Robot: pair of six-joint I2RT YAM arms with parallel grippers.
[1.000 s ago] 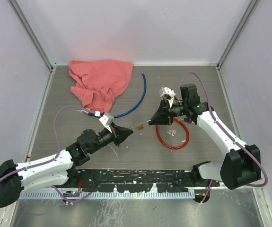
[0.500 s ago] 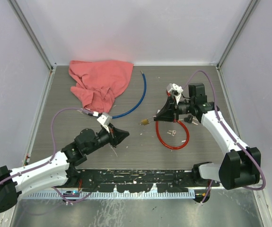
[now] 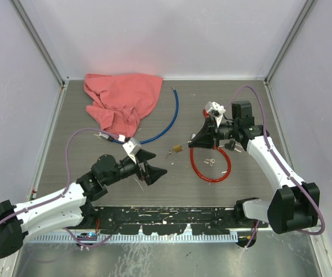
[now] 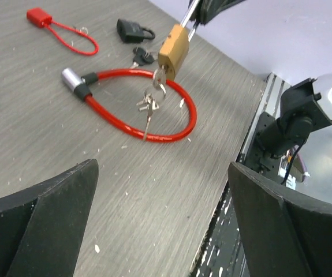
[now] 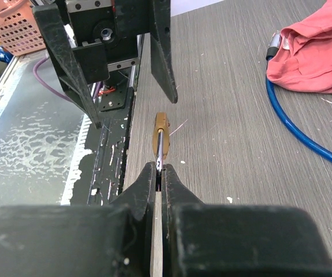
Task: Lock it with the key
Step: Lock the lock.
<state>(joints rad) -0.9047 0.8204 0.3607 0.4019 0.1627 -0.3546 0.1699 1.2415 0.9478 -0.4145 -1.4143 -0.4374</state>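
Top view: right gripper (image 3: 192,143) clamped on padlock (image 3: 177,149) shackle, keys (image 4: 149,107) dangling; left gripper (image 3: 159,164) jaws apart, at padlock's 8 o'clock.

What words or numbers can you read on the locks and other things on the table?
None can be read.
The brass padlock shows no letters that I can make out.
The black padlock and the red cable lock are too small and blurred to tell.

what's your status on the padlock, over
Left gripper open, empty, facing padlock. Right gripper shut on its shackle, keys dangling below. Red cable lock lying beneath, nothing between.
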